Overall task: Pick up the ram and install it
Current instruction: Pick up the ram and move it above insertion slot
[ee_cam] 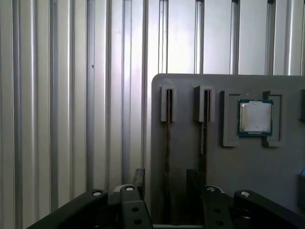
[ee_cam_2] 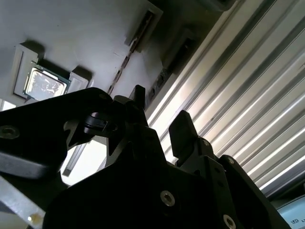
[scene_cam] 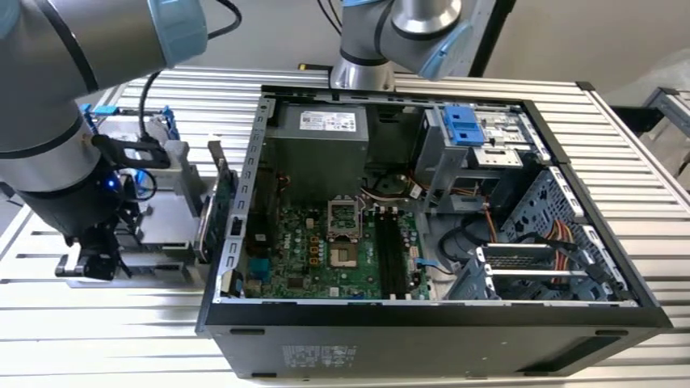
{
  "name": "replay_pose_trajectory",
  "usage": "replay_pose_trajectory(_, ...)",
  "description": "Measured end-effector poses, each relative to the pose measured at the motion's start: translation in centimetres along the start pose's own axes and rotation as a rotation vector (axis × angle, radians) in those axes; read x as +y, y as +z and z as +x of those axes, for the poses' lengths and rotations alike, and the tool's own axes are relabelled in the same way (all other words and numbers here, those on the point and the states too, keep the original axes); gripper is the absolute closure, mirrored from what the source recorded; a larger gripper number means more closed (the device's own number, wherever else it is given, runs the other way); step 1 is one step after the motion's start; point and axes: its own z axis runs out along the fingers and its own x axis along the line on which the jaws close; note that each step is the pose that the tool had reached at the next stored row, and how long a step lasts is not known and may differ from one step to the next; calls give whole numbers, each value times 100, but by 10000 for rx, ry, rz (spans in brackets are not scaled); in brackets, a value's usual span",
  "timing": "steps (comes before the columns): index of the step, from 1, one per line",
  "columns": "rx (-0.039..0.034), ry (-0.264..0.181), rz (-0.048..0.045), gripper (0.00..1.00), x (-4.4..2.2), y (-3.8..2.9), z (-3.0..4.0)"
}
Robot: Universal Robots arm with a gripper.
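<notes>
We see the gripper spread open and empty over the grey holder; the ram stands in its slot, a processor in its pocket.

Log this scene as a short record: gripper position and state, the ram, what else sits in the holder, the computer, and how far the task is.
gripper: open, low over the grey holder
ram: edge-on in a holder slot, lined up between the fingers; contact cannot be told
second stick: in the neighbouring slot
processor: in a holder pocket beside the sticks
table: slatted metal, under the holder
computer case: open, motherboard exposed
progress: ram not yet lifted
</notes>
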Motion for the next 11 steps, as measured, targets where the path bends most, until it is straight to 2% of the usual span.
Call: replay_pose_trajectory(11, 36, 15, 8, 0, 14, 189, 1)
